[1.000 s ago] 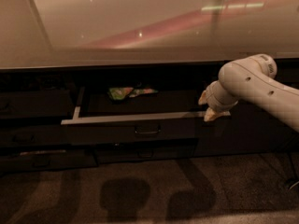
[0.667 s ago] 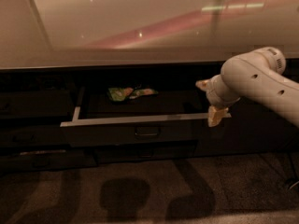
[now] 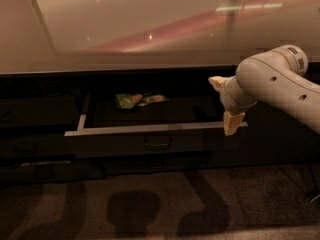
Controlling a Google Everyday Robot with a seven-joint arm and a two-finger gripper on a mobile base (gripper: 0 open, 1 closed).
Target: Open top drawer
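Top drawer [image 3: 150, 144]: pulled out, green packet [image 3: 137, 100] inside. Gripper [image 3: 225, 103]: released, fingers [image 3: 232, 124] spread beside rim end. Advised: back away without nudging drawer shut.

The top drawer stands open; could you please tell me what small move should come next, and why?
Probably draw the pincer back, clear of the top drawer: it hangs open by the front's right end, holding nothing, and the drawer is out, showing a green packet inside.
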